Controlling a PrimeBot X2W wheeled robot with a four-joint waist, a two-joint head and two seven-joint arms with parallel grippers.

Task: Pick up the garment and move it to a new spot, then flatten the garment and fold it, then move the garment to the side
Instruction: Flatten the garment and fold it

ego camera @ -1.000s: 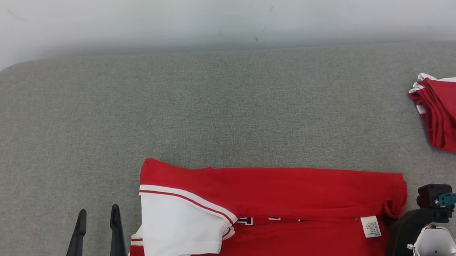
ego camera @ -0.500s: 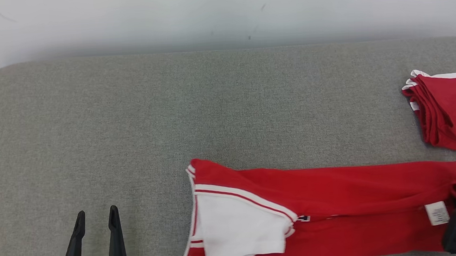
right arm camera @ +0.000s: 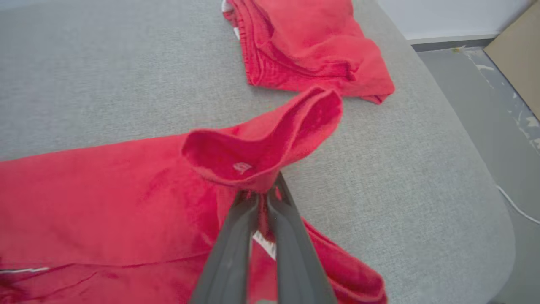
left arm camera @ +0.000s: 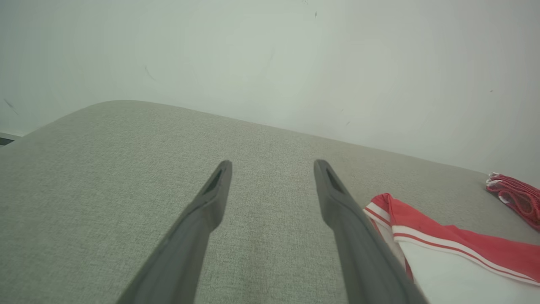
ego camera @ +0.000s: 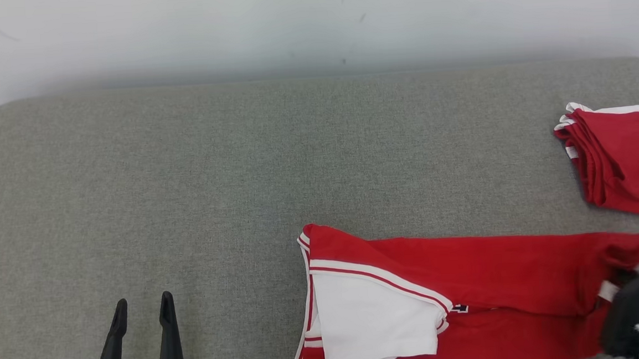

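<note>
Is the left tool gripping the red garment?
No, the left tool stands open over the grey fabric surface, apart from the red-and-white folded garment.

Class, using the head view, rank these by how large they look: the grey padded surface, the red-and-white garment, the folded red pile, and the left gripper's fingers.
1. grey padded surface
2. red-and-white garment, though the frame cuts it off
3. folded red pile, also cut off at the edge
4. left gripper's fingers
</note>
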